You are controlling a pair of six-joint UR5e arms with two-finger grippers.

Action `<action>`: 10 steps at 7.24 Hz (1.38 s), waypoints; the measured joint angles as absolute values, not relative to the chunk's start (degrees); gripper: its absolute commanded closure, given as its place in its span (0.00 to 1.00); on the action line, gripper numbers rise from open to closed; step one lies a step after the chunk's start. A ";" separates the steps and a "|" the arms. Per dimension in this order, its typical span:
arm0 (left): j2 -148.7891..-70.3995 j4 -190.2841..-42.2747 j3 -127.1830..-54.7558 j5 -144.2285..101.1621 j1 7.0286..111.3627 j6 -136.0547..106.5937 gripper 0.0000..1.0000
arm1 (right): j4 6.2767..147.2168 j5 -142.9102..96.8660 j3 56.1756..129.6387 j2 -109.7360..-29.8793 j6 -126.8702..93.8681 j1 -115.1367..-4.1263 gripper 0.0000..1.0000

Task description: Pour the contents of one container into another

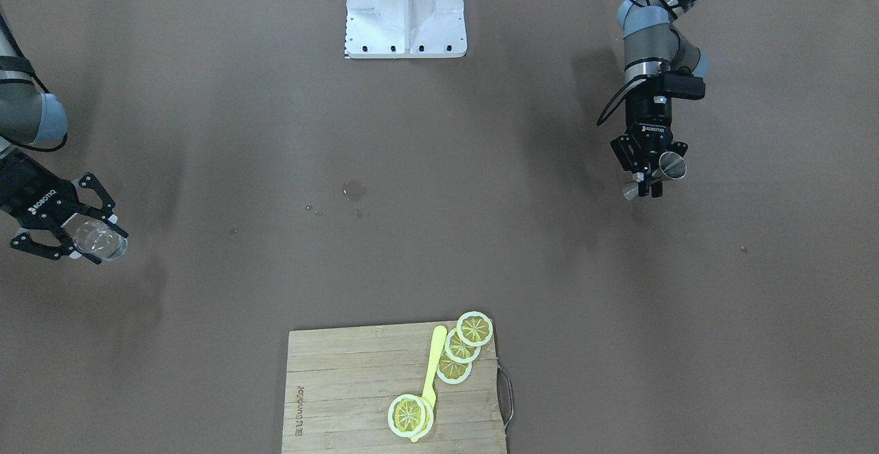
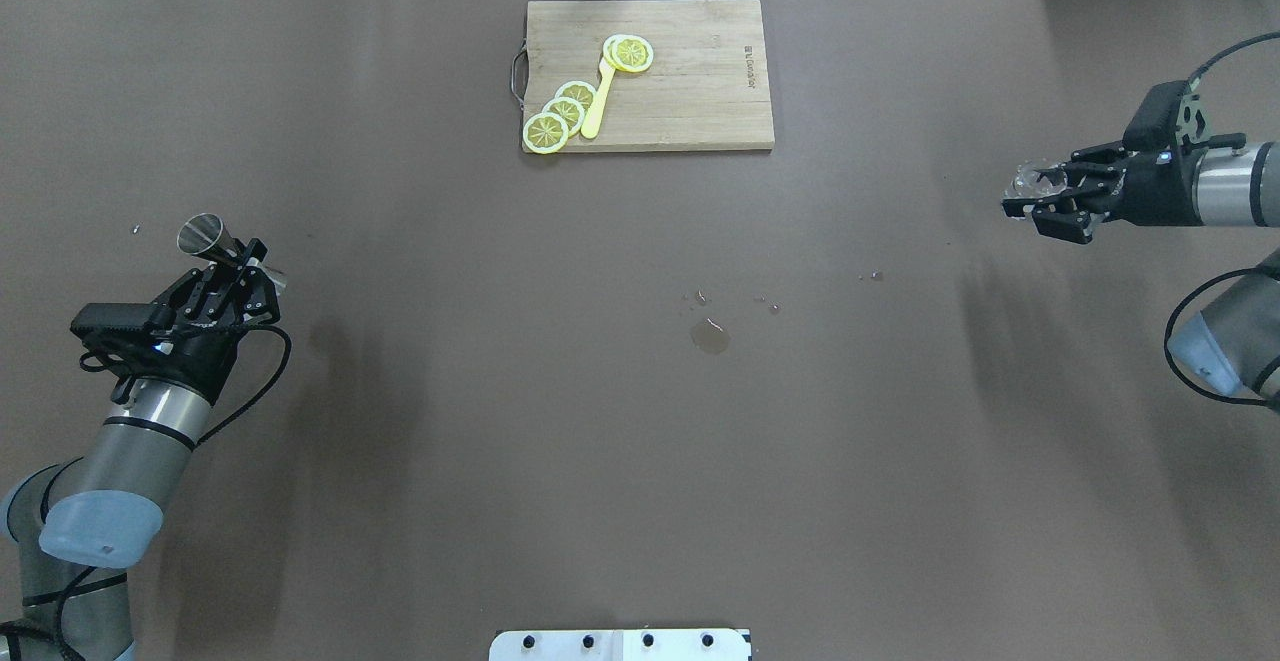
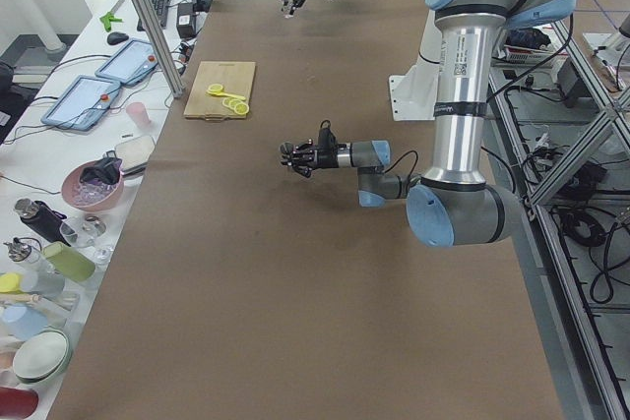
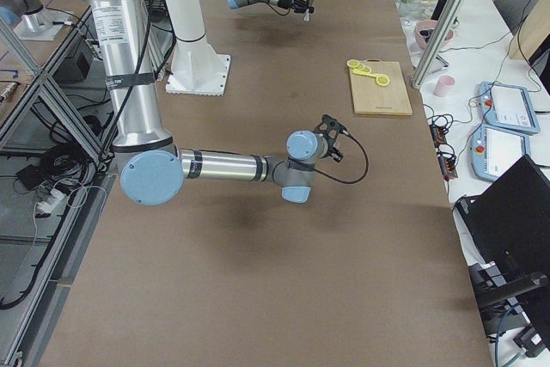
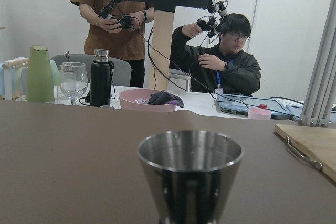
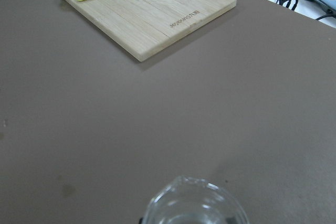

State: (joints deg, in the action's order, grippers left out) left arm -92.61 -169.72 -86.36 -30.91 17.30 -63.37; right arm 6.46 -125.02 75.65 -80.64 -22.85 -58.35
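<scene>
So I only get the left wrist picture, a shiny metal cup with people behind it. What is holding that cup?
Observer: The left end effector grips that jigger at its narrow waist.
Visitor: Where is whatever it pours into?
Observer: A clear glass sits in the right end effector, at the opposite end of the table.
Visitor: Anything between them?
Observer: A small wet patch with a few droplets, near the table's middle.
</scene>
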 measured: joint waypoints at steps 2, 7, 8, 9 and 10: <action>-92.62 -169.62 -88.40 -31.03 17.31 -63.45 1.00 | 14.85 -129.57 81.13 -78.80 -22.59 -59.55 1.00; -93.21 -168.46 -94.74 -43.35 17.57 -46.99 1.00 | 19.28 -135.84 83.36 -77.35 -21.79 -62.75 1.00; -93.54 -168.37 -95.80 -47.29 17.82 -44.29 1.00 | 19.53 -135.75 83.17 -76.88 -21.05 -62.83 1.00; -94.13 -168.33 -96.34 -50.80 18.18 -40.95 1.00 | 19.88 -135.37 82.86 -76.18 -20.02 -62.60 1.00; -95.20 -168.32 -96.68 -55.35 18.97 -37.64 1.00 | 20.56 -135.05 82.85 -75.58 -19.40 -62.35 1.00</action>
State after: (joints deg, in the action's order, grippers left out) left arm -95.20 -168.32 -96.68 -55.35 18.97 -37.64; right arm 20.56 -135.05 82.85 -75.58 -19.40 -62.35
